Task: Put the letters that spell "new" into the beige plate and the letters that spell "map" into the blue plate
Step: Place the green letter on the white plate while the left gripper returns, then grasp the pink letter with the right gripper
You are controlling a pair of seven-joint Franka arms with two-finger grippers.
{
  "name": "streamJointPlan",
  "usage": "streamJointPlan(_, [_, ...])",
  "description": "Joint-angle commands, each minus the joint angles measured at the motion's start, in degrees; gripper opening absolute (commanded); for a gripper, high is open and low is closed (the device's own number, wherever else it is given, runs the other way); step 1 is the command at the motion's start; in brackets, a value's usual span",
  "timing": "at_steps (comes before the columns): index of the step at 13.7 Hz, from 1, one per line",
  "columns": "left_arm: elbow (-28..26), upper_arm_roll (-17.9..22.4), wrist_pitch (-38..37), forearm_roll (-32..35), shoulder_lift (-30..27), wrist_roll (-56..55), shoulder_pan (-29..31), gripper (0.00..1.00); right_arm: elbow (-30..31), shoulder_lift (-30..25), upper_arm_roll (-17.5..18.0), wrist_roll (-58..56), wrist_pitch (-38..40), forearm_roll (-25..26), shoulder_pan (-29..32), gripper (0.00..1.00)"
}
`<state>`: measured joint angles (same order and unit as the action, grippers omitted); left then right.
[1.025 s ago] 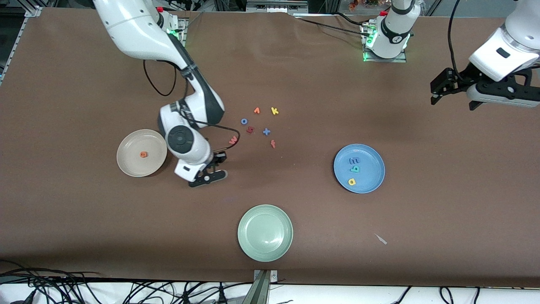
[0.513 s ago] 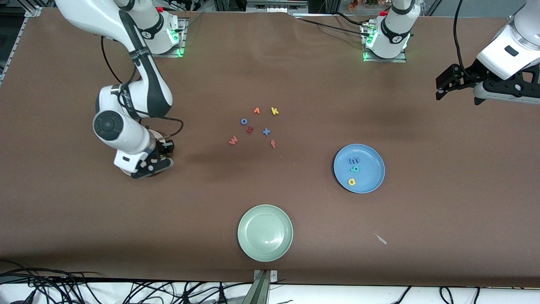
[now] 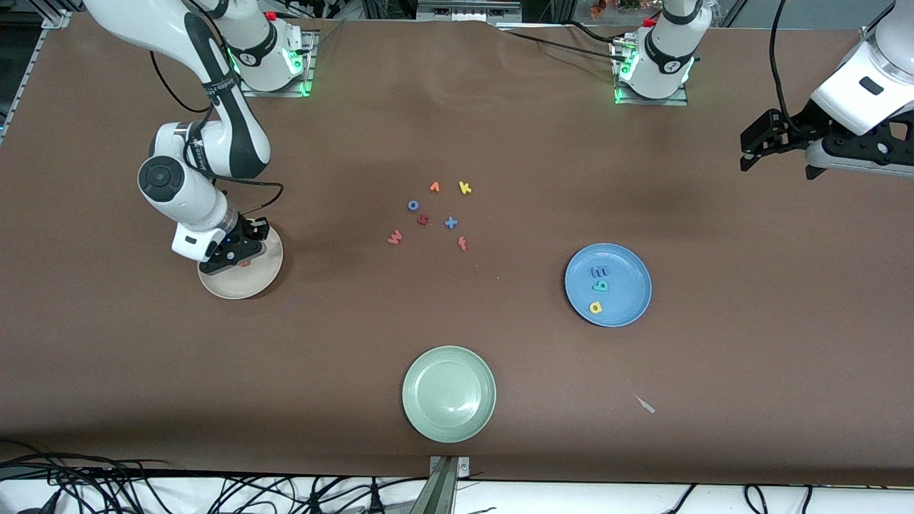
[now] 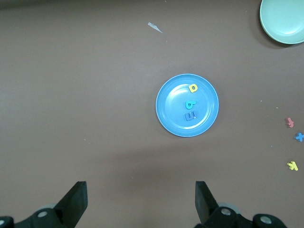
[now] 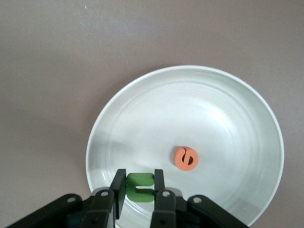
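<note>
Nearby, orange "e" (image 5: pixel 185 157) apparently lies beside the right tool's (image 5: pixel 139 189) green "n" (image 5: pixel 140 186).

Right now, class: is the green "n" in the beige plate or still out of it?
Not yet released: the right gripper holds the green "n" between its fingers over the beige plate, beside the orange "e".

We see even, bright overhead light and sharp focus throughout. Soft shadows lie on the brown table (image 3: pixel 500 128). Mild sheen marks the pale green plate (image 3: pixel 448 394).

Green "n" (image 5: pixel 140 187), beige plate (image 5: pixel 228 109)
</note>
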<state>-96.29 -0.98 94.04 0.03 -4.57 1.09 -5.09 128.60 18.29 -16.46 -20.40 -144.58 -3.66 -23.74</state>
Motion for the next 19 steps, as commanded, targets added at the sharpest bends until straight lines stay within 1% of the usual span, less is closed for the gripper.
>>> streamJointPlan(1, [2.16, 0.10, -1.49, 0.67, 1.14, 0.67, -0.54, 1.00, -0.01, -0.72, 0.02, 0.96, -0.26, -2.65, 1.50, 1.00])
streamJointPlan(2, [2.24, 0.10, -1.57, 0.67, 1.14, 0.67, -0.62, 1.00, -0.89, -0.89, 0.28, 3.15, 1.22, -3.88, 1.15, 1.00])
streamJointPlan(4, [2.24, 0.10, -1.57, 0.58, 1.06, 0.67, -0.54, 1.00, -4.75, -0.63, 0.55, 11.30, 6.91, -4.07, 0.37, 1.00])
streamJointPlan(5, [2.24, 0.10, -1.57, 0.58, 1.05, 0.67, -0.54, 1.00, -6.33, -0.63, 0.55, 16.13, 9.73, -4.07, -1.12, 1.00])
streamJointPlan(6, [2.24, 0.10, -1.66, 0.58, 1.05, 0.67, -0.54, 1.00, -7.04, -0.63, 0.55, 21.05, 10.71, -4.16, -2.26, 1.00])
streamJointPlan(8, [2.24, 0.10, -1.66, 0.58, 1.05, 0.67, -0.54, 1.00, -7.31, -0.37, 0.55, 30.98, 10.46, -4.16, -4.72, 1.00])
streamJointPlan(10, [2.16, 0.19, -1.66, 0.58, 1.05, 0.67, -0.54, 1.00, -7.31, -0.10, 0.55, 38.21, 10.11, -4.51, -7.10, 1.00])
streamJointPlan(12, [2.16, 0.19, -1.66, 0.58, 1.05, 0.67, -0.45, 1.00, -8.45, 1.47, 0.55, 47.34, 9.32, -6.26, -10.08, 1.00])
streamJointPlan(14, [2.16, 0.19, -1.75, 0.58, 1.05, 0.67, -0.45, 1.00, -8.90, 2.09, 0.55, 54.12, 8.27, -6.53, -12.73, 1.00])
streamJointPlan(17, [2.16, 0.19, -1.75, 0.58, 1.05, 0.67, -0.45, 1.00, -8.90, 4.81, 0.55, 66.95, 2.57, -7.85, -17.81, 1.00])
streamJointPlan(19, [2.24, 0.19, -1.92, 0.58, 1.05, 0.67, -0.36, 1.00, -9.77, 6.57, 0.55, 71.62, 0.97, -7.94, -20.63, 1.00])
